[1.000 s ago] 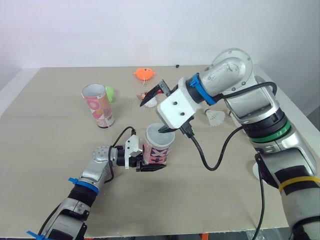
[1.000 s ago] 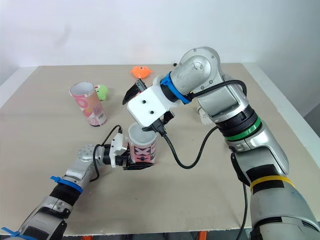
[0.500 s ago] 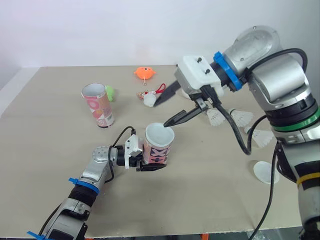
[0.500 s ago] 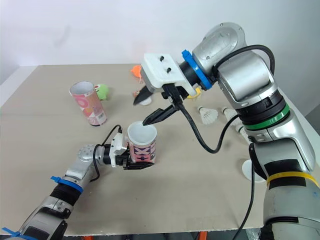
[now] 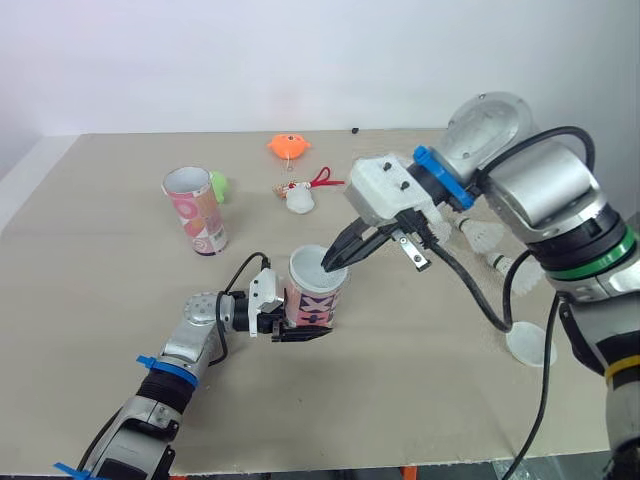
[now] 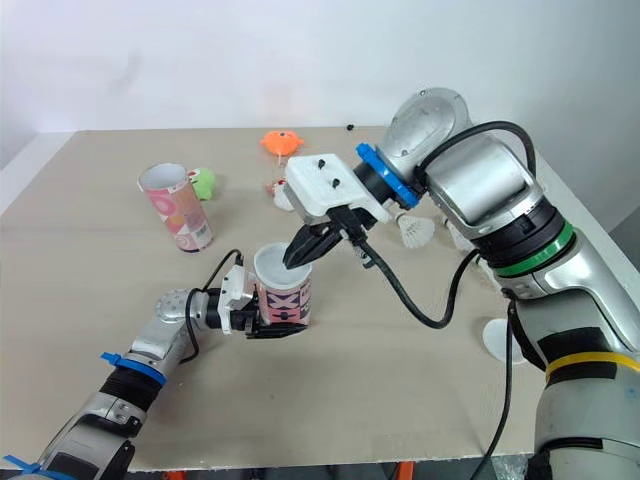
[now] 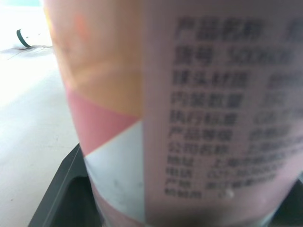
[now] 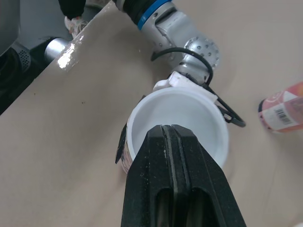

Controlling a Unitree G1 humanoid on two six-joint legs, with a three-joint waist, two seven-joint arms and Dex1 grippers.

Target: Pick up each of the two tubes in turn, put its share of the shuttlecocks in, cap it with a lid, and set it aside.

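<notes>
Tube (image 5: 318, 292): upright near the middle of the table (image 5: 90, 300), mouth open upward and lower body clamped.
Left gripper (image 5: 303, 323): closed on the tube's lower half from the robot's left. The hold probably keeps the tube steady and its mouth level while the other arm works above it.
Right gripper (image 5: 336, 263): fingers pressed flat together, with nothing visible between them. It slants down from the robot's right.
Tube to right gripper: the mouth sits right under the tips, which are at the rim or just inside it. Whether they touch the wall cannot be told.
Tube's inside: the right wrist view shows a bare white wall, but the fingers hide the bottom, so the contents are unknown.
Shuttlecocks (image 5: 487, 236): lying on the table to the robot's right, beyond the right arm and well apart from the tube. They look like the share not yet loaded.
Lid (image 5: 530, 344): flat on the table near the right edge, well apart from the tube, so capping is not yet done.
Second tube (image 5: 197, 212): upright at the far left with its mouth open, well apart from both grippers.
</notes>
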